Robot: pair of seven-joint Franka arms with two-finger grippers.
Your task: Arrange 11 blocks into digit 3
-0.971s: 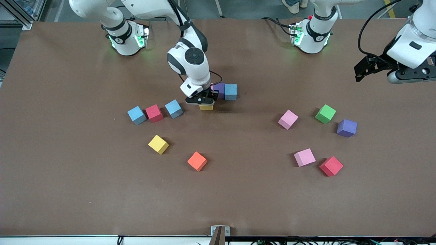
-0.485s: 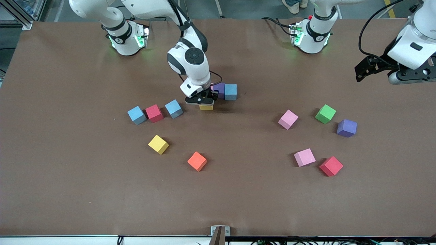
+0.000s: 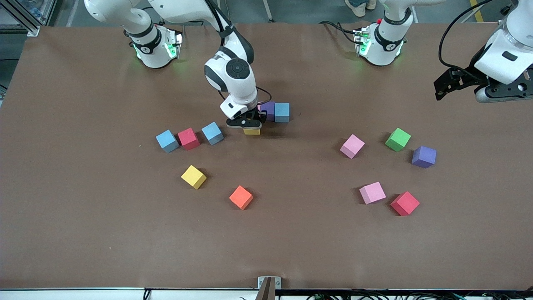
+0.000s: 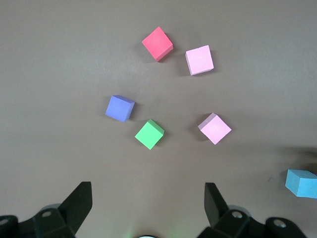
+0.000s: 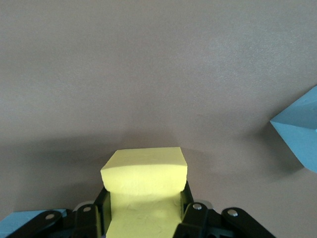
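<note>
A yellow block (image 5: 144, 191) is clamped between the fingers of the right end effector (image 3: 246, 124), low over the surface (image 3: 291, 241), just beside a purple block (image 3: 268, 109) and blue block (image 3: 282, 112). The left end effector (image 4: 147, 208) is held wide open, empty, waiting above its end

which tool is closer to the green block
Left. The left tool hangs open above the table's end by the green block; the right tool grips a yellow block mid-table.

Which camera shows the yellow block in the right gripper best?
The right wrist view: the held yellow block fills the foreground between the right gripper fingers. The front view shows only its lower edge under the gripper. The left wrist view misses it.
</note>
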